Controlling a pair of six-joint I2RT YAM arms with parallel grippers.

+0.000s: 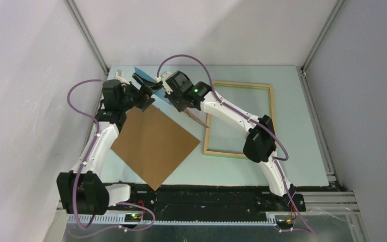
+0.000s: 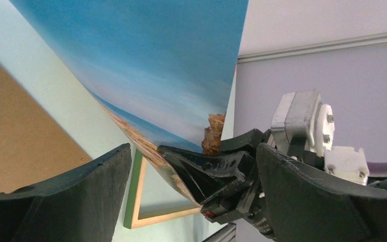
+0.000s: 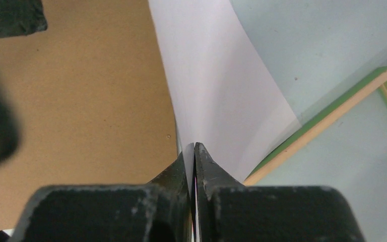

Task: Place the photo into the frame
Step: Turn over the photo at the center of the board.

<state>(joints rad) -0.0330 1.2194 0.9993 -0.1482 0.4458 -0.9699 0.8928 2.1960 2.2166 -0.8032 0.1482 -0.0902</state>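
Both arms reach forward and meet left of centre, the left gripper [image 1: 146,89] spread wide, the right gripper [image 3: 195,147] pinched tight on the photo [image 2: 156,60].

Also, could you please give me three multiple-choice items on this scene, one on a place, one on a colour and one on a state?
1. Seen from the top camera, where does the frame lie relative to the brown board?
A) to its right
B) to its left
C) on top of it

2. In the right wrist view, what colour is the back of the photo?
A) green
B) white
C) black

3. How do the right fingers stand?
A) wide open
B) shut on the frame
C) shut on the photo

Answers:
1. A, the frame lies flat to the right of the board.
2. B, the lifted sheet's back is plain white.
3. C, the sheet's edge is pinched between them.
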